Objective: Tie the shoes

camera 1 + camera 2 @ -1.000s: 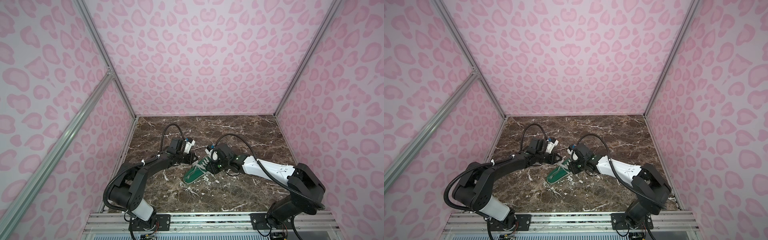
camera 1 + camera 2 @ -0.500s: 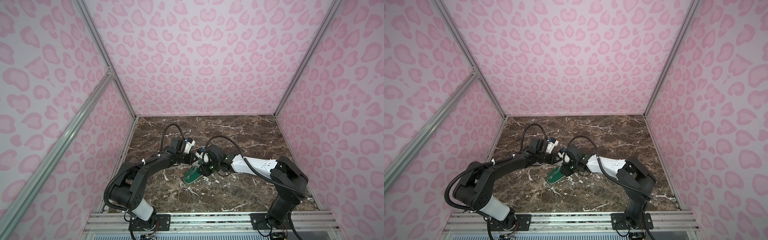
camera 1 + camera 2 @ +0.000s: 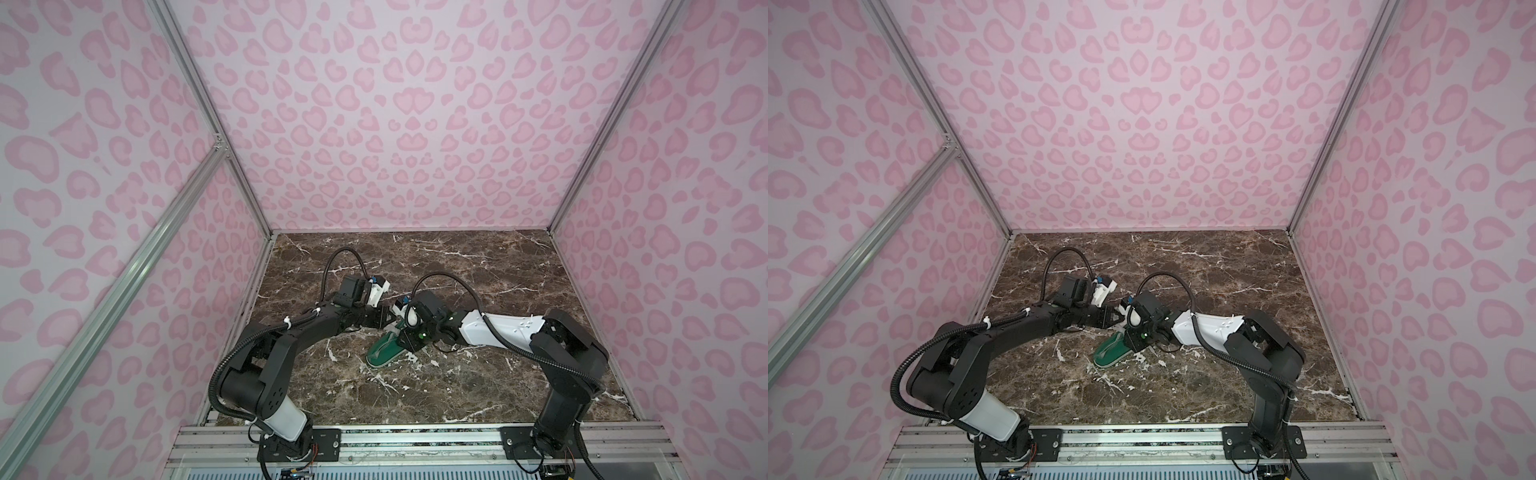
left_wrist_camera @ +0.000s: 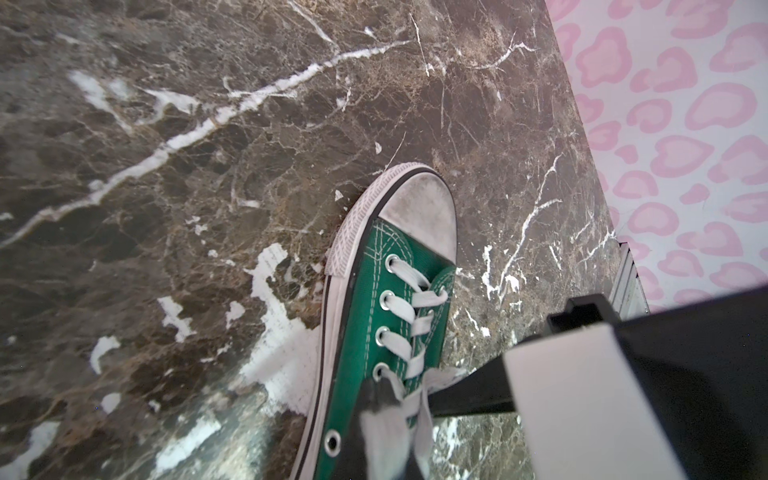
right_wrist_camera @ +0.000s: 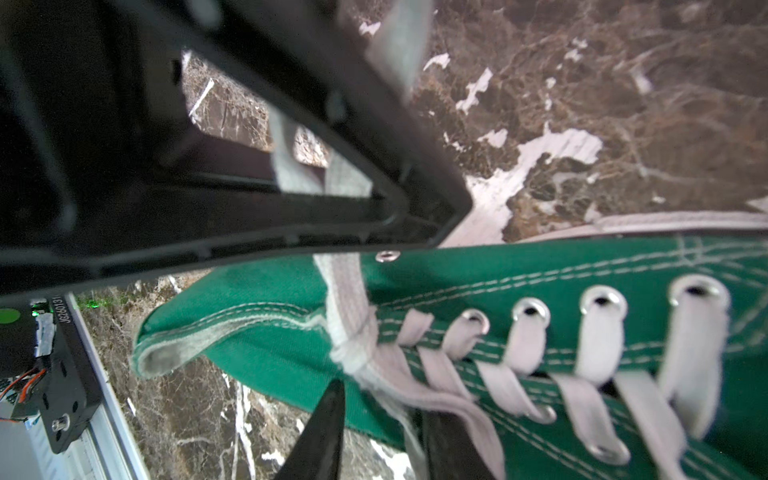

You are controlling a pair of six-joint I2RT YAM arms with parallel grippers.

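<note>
One green sneaker [image 3: 384,353] lies near the middle of the marble worktop [image 3: 478,266], toe towards the far right, in both top views. The left fingers [image 3: 381,321] meet it at its left side, by the upper lacing. The right arm [image 3: 498,332] reaches in from the right, its wrist low over the lacing, and from up here I can't make out either grip.

From the left wrist, the toe cap [image 4: 419,208] points away. The laces [image 4: 399,307] are threaded through every eyelet. The left fingers [image 4: 374,419], blurred at the picture's edge, look clenched on a white strand.

From the right wrist, that strand [image 5: 345,282] rises from a first crossing [image 5: 353,353] at the top eyelets to the tip of the closed left fingers [image 5: 374,199]. The right fingers [image 5: 324,428] stand parted beside the crossing with another strand running between them, not pinched as far as I can see.

I'd say the bow is not yet made. To do this step well, the left should keep its strand taut and steady. The right should close squarely on the flat lace close to the crossing, then draw out gently so the sneaker doesn't slide or tip.
</note>
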